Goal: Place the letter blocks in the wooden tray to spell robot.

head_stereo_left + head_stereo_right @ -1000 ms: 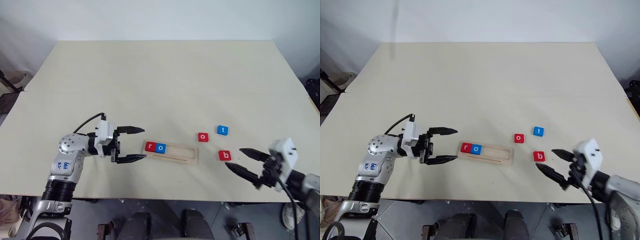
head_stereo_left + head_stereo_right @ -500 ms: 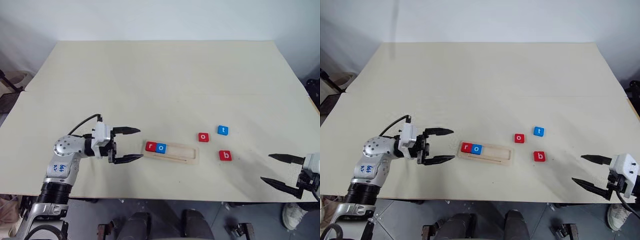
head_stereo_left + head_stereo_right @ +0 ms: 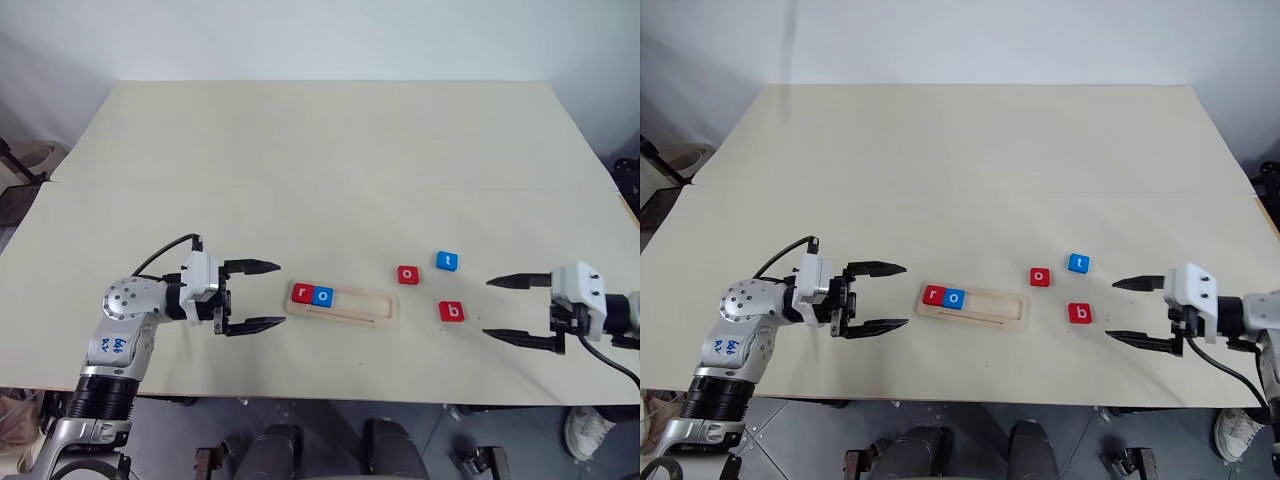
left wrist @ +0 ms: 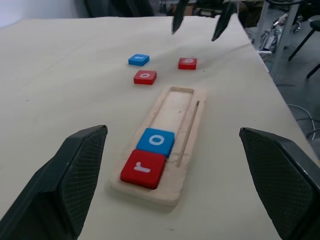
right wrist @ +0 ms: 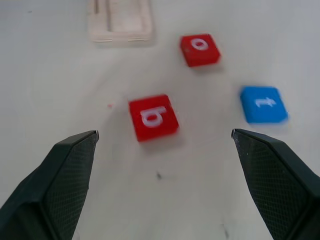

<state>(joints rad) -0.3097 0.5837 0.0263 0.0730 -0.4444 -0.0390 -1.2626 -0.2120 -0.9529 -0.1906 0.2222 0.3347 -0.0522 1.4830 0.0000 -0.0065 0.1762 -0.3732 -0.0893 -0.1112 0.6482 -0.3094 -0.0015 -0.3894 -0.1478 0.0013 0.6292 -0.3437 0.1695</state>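
Table [image 3: 320,160] with wooden tray [image 3: 365,311] near its front edge — two blocks seated.
Left gripper [image 3: 262,296] spread wide, empty, just off the tray's left end; right gripper [image 3: 505,308] also spread, empty, well right of the tray. Red r [image 3: 301,294] and blue o [image 3: 322,296] fill the tray's left end — red o [image 3: 408,274], blue t [image 3: 447,261], red b [image 3: 451,312] lie loose beyond its right end.

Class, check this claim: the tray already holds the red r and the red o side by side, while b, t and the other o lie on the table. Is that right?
Not quite. The o in the tray beside the red r is blue, as the left wrist view shows; the red o lies on the table with b and t.
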